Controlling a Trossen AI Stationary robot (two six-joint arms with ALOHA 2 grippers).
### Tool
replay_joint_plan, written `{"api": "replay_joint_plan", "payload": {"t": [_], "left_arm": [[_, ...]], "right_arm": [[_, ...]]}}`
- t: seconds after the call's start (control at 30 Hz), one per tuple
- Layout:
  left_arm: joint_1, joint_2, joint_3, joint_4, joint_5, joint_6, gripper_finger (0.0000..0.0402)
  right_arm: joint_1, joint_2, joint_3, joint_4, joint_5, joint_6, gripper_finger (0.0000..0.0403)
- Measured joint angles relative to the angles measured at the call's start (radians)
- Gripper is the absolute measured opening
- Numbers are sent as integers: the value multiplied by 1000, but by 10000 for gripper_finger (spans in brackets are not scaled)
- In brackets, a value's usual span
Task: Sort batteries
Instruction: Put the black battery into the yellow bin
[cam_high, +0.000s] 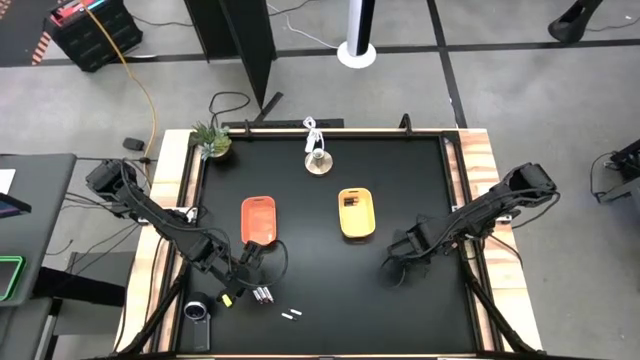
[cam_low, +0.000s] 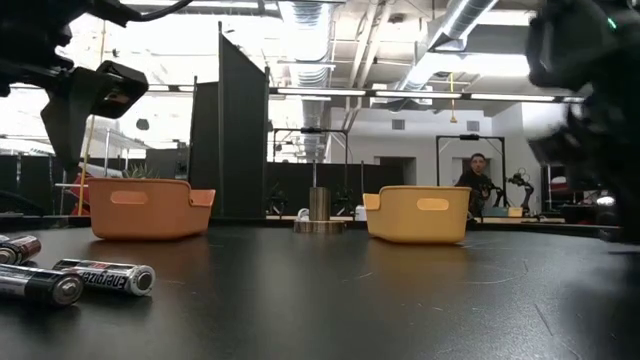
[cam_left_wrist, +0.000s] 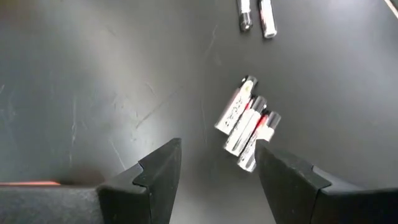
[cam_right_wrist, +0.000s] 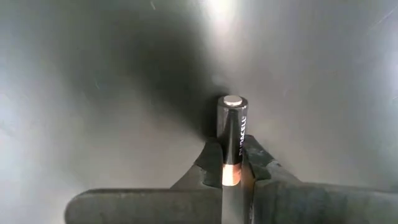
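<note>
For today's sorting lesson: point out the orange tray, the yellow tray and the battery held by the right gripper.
orange tray (cam_high: 258, 219), high view, its floor.
yellow tray (cam_high: 357, 228), high view, near rim.
battery (cam_right_wrist: 232, 121), right wrist view, upper body.
right gripper (cam_right_wrist: 233, 163), right wrist view, between fingertips.

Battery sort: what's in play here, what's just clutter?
In play: three batteries ahead of open left gripper; battery pair; held battery in right gripper; orange tray; yellow tray.
Clutter: plant; metal stand.

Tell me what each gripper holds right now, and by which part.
The right gripper pinches a dark cylindrical battery around its copper-banded lower body, leaving the flat silver end free. The left gripper is open, holding nothing.
</note>
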Motion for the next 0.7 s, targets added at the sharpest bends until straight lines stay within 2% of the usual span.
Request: {"api": "replay_joint_plan", "payload": {"t": [0.23, 0.4, 0.5, 0.7], "left_arm": [[0, 0, 0, -10, -1, -4, 201], [0, 0, 0, -45, -8, 2, 201], [0, 0, 0, -49, -11, 14, 201], [0, 0, 0, -63, -18, 13, 201]], "right_arm": [[6, -2, 149, -121, 1, 2, 17], [-5, -3, 314, -191, 143, -78, 17], [-69, -5, 381, -156, 210, -163, 17], [-258, -5, 401, 12, 223, -380, 23]]}}
